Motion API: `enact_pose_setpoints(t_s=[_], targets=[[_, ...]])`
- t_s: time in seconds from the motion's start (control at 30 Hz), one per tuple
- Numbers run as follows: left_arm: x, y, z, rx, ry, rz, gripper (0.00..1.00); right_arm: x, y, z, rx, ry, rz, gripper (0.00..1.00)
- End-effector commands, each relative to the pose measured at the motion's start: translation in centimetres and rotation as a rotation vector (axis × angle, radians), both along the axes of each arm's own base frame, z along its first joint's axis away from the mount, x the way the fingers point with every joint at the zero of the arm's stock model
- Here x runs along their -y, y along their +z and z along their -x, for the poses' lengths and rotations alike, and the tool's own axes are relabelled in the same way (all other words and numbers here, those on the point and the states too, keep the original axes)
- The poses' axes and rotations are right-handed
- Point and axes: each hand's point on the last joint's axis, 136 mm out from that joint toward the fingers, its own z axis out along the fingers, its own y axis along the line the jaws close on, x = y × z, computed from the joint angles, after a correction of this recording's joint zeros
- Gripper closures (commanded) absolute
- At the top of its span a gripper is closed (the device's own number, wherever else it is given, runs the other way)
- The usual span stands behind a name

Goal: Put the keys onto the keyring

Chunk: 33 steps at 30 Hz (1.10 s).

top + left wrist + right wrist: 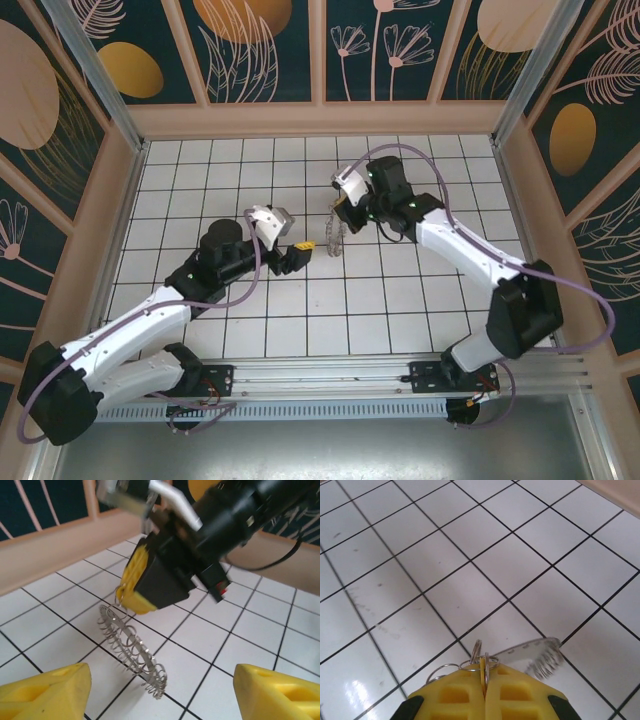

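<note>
The keyring (131, 647) is a flat band fringed with fine silvery wire loops. It hangs on edge just above the white tiles (335, 240). My right gripper (485, 674) is shut on a few of its top loops, and the band trails off to the right (540, 652). The same gripper's yellow fingers (131, 587) are seen from the left wrist, pinching the ring's upper end. My left gripper (161, 682) is open and holds nothing, with the ring a little beyond its fingertips. In the top view it (300, 250) sits just left of the ring. The keys are out of view.
The white tiled floor (400, 290) runs to wooden walls at the back (320, 118) and on both sides. The right arm's cable (455, 215) loops above its forearm. The two grippers stand close together near the middle of the floor.
</note>
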Motion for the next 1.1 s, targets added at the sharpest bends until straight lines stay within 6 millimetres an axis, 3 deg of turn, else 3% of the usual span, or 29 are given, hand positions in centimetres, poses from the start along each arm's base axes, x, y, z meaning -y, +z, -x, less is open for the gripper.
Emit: enact_pose_setpoints(t_s=[0.0,0.17,0.27,0.37,0.57,0.83,0.97,1.07], targets=[[-0.4,0.8,-0.8,0.011,0.06,0.05,0.24,-1.7,3.4,-3.3,0.074,-0.039,-0.115,1.0],[-0.4,0.7,-1.1,-0.009,0.072,0.07,0.22,-3.4,3.0,-5.5,0.053,-0.061,-0.191,1.0],[-0.2,0.9,-1.2,-0.016,0.072,0.079,0.22,-2.6,0.8,-7.3,0.006,-0.113,-0.199,1.0],[-0.1,1.4,-1.2,-0.007,0.069,0.095,0.21,-1.9,-1.9,-7.5,-0.049,-0.15,-0.202,1.0],[0.8,1.8,-1.8,-0.002,0.049,0.09,0.21,0.9,-5.7,-5.6,-0.114,-0.231,-0.215,1.0],[1.5,3.2,-2.3,0.017,0.034,0.133,0.2,5.6,-11.1,-0.9,-0.201,-0.352,-0.191,1.0],[1.6,3.5,-2.5,0.028,0.041,0.128,0.18,7.4,-12.7,1.3,-0.226,-0.393,-0.154,1.0],[1.9,3.6,-2.7,0.031,0.034,0.122,0.16,8.6,-13.1,2.5,-0.254,-0.422,-0.178,0.89]])
